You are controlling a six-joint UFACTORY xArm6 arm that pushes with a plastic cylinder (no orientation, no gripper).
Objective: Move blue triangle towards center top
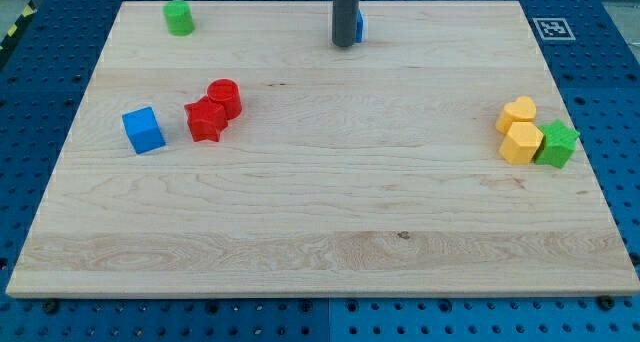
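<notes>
The blue triangle (359, 25) sits near the view's top centre of the wooden board (320, 212). It is mostly hidden behind my rod; only a thin blue sliver shows on the rod's right side. My tip (343, 45) rests on the board just left of and in front of the blue triangle, touching or nearly touching it.
A green cylinder (179, 17) stands at the top left. A blue cube (143, 129), a red star block (205, 119) and a red cylinder (225, 97) lie at the left. A yellow heart (518, 112), a yellow hexagon (521, 142) and a green star block (556, 144) cluster at the right.
</notes>
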